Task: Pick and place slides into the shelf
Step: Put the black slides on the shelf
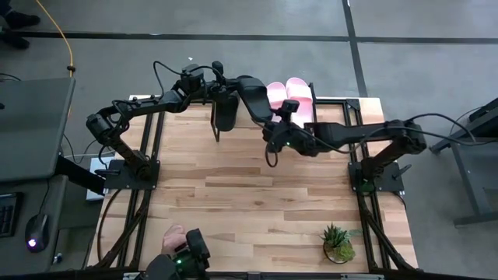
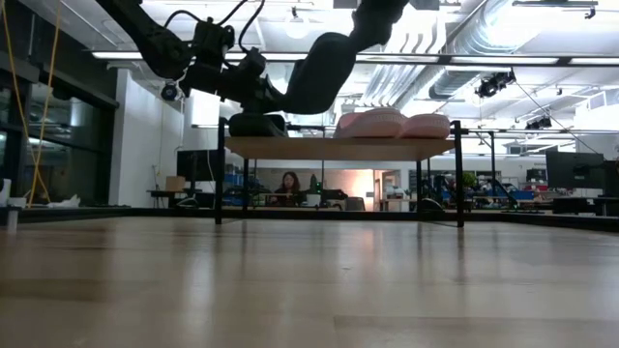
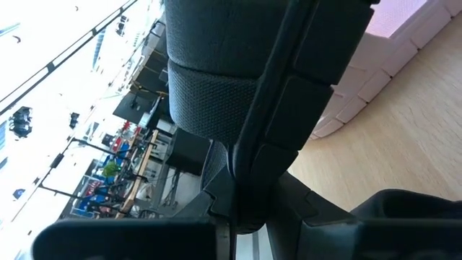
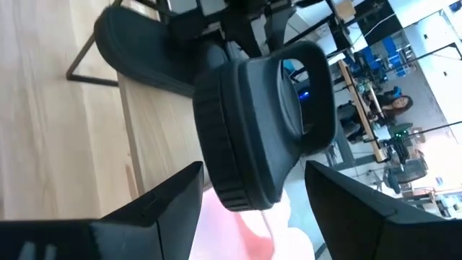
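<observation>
Left gripper (image 1: 220,84) is clamping down on a black slide (image 1: 250,93), carrying it above the shelf (image 1: 342,109), whose top board is already bearing the two pink slides (image 1: 289,99) side by side and another black slide (image 1: 225,111) at the end nearest the left arm. From overhead I am judging this as the placing step for the last slide, with only a narrow bare strip left between that resting black slide and the pink pair. Right gripper (image 1: 289,109), jaws spread wide and holding nothing, is hovering at the pink pair, close to the carried slide. At table height I am seeing the carried slide (image 2: 322,70) tilted above the board (image 2: 338,147), clear of it. Through the left wrist camera the strap (image 3: 209,87) is filling the picture, pink sole (image 3: 375,65) beside it. Through the right wrist camera the carried slide (image 4: 260,123) is sitting between my open fingers (image 4: 166,209), so I would now close the right gripper on it, minding the board's edge.
</observation>
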Robot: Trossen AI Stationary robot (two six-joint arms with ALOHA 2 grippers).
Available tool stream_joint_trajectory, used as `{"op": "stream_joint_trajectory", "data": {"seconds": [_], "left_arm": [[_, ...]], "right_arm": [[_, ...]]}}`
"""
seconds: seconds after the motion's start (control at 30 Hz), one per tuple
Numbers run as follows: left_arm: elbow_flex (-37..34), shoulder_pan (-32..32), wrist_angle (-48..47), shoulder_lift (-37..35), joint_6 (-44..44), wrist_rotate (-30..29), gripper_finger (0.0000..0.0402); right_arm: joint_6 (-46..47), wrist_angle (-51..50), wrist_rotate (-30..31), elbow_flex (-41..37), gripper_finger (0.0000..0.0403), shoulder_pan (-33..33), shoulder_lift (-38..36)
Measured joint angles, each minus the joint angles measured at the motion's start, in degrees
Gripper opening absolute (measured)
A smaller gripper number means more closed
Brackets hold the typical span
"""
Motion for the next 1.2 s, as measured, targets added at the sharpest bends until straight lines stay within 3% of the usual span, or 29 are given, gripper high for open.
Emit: {"op": "stream_joint_trajectory", "data": {"seconds": [0.23, 0.33, 0.43, 0.67, 1.03, 1.2], "left_arm": [[-0.02, 0.0, 0.0, 0.0, -0.4, 0.25, 0.0034], [-0.02, 0.0, 0.0, 0.0, -0.44, 0.24, 0.0033], [-0.04, 0.0, 0.06, 0.0, -0.7, 0.24, 0.0035], [-0.04, -0.01, 0.04, 0.0, -1.48, -0.07, 0.0042], [-0.09, -0.11, -0.5, -1.51, -8.03, -4.83, 0.0048], [-0.11, -0.09, -1.57, -3.69, -9.04, -4.67, 0.0093]], "right_arm": [[-2.54, 3.61, -2.31, 0.0, 0.0231, -1.51, 1.85], [-2.76, 3.54, -2.33, 0.0, 0.0212, -1.71, 2.64], [-2.13, 3.38, -2.35, 0.0, 0.017, -1.71, 2.73], [-1.47, 3.66, -2.06, 0.0, 0.003, -1.66, 2.71], [-0.96, 4.14, 0.23, 0.04, 0.0025, -1.69, 2.71], [-0.89, 4.19, 0.19, 0.07, 0.0025, -1.6, 2.69]]}}
